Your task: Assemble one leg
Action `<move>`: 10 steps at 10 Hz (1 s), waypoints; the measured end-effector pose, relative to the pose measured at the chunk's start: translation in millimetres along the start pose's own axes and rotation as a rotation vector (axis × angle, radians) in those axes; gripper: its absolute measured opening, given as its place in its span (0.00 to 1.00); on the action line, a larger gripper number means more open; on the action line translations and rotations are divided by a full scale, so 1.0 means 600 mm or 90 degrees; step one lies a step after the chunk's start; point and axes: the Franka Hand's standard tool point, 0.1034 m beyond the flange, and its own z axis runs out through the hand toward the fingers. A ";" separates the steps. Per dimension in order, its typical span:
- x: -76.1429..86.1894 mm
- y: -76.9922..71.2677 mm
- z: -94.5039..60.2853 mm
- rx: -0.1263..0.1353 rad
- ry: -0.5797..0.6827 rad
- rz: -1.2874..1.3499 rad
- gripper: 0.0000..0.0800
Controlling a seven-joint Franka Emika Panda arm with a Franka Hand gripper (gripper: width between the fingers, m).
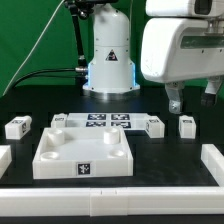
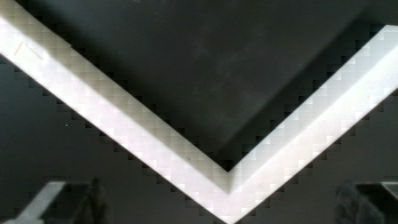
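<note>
Several small white tagged legs stand on the black table in the exterior view. One leg (image 1: 186, 125) stands just below my gripper (image 1: 193, 100), another (image 1: 152, 125) is beside the marker board, one (image 1: 58, 120) is behind the tray-like part and one (image 1: 17, 126) is at the far left. My gripper hangs above the table on the exterior view's right, open and empty. In the wrist view my fingers (image 2: 50, 203) stand wide apart at the frame's edges, and my gripper (image 2: 214, 208) is over a corner of the white border wall (image 2: 125, 105). No leg shows there.
The large white square tray-like part (image 1: 85, 152) lies at front centre-left. The marker board (image 1: 105, 122) lies behind it. The robot base (image 1: 110, 55) stands at the back. White border walls (image 1: 215, 160) run along the table's left, front and right edges.
</note>
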 end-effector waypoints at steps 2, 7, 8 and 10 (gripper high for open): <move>0.001 0.000 0.000 -0.008 -0.002 0.007 0.81; 0.001 0.000 0.000 -0.007 -0.002 0.008 0.81; 0.000 -0.001 0.001 -0.007 -0.002 0.008 0.81; -0.025 -0.031 0.013 -0.020 0.026 -0.104 0.81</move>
